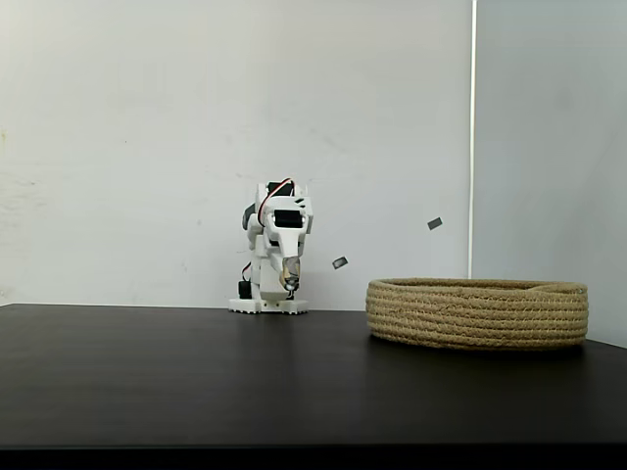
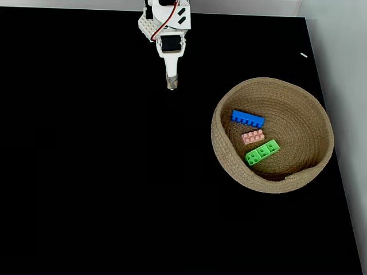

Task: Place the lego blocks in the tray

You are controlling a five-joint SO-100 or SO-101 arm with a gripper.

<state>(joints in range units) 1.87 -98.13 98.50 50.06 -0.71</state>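
Basket (image 2: 226,163) holds blue brick (image 2: 248,119), pink brick (image 2: 253,136), green brick (image 2: 262,152) | tool (image 2: 171,86) closed, empty

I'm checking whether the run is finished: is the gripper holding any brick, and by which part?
Nothing is held. The gripper hangs bare near the arm's base, and the blue, pink and green bricks lie in the basket.

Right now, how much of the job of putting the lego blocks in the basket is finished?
It looks finished. The blue brick, the pink brick and the green brick all lie inside the rope basket. Nothing is in hand: the gripper is folded back near the arm's base, away from the basket. No brick is visible on the black table.
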